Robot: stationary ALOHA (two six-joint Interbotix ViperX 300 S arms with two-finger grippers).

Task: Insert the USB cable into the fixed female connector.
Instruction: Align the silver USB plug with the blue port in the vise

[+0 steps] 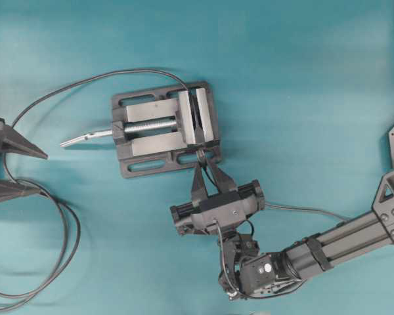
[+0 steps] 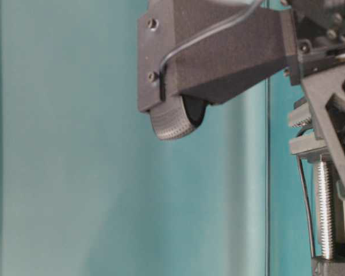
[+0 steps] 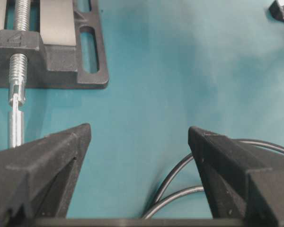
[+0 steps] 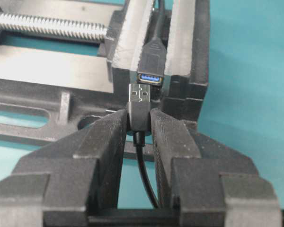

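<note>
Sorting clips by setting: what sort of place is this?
Likely a robotics lab bench: a teal table holds a metal vise clamping a USB socket, with two robot arms at work.

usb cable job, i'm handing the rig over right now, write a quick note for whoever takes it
Right gripper: shut on the USB cable at its plug, metal tip pointing at the socket.
Left gripper: open, holding nothing, parked at the left edge near the long black cable.
Fixed female connector: clamped flat between the jaws of the vise, blue opening facing the plug.
Done: plug picked up and brought just short of the socket, roughly lined up, sitting slightly to its left in the right wrist view.
Left: fine alignment, push the plug in, release.
</note>
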